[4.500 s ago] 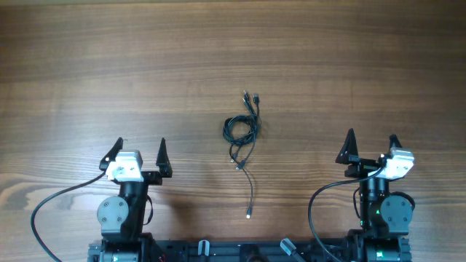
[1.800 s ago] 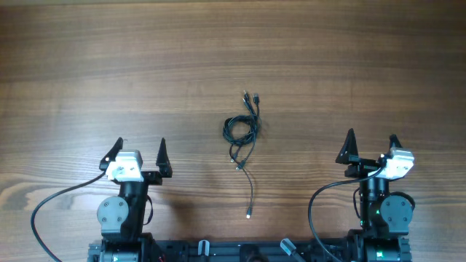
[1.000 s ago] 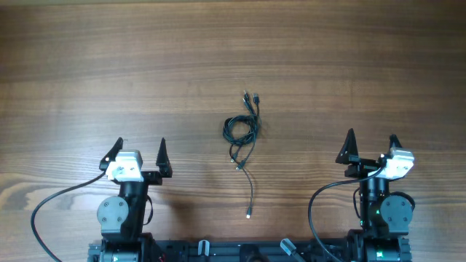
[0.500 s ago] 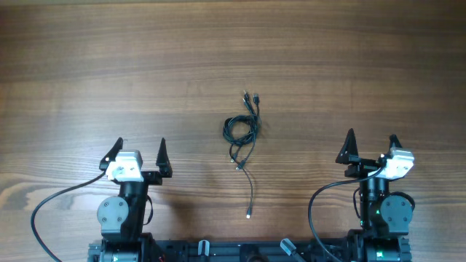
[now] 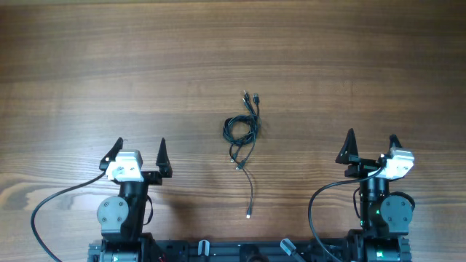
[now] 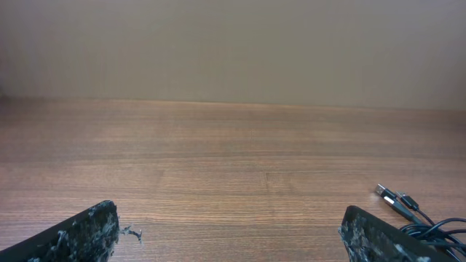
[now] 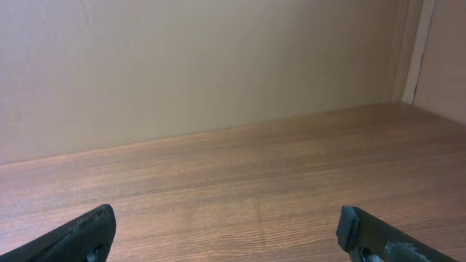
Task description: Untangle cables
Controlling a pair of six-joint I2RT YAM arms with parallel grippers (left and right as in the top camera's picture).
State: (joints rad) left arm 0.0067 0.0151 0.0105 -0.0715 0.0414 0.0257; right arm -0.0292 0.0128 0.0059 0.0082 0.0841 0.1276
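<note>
- Left hand [image 5: 140,148]: fingers spread wide apart, holding nothing and touching nothing, raised well above the front edge of the tabletop [image 5: 109,58].
- Right hand [image 5: 371,138]: same deal, fingers wide apart, gripping nothing.
- Cables [image 5: 242,131]: a small tangled bundle lying mid-tabletop, between the two hands and well apart from both, one loose end trailing toward the robot.

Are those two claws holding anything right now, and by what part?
Nothing is held. The left gripper and right gripper are both open, and the cables lie untouched on the table between them.
</note>
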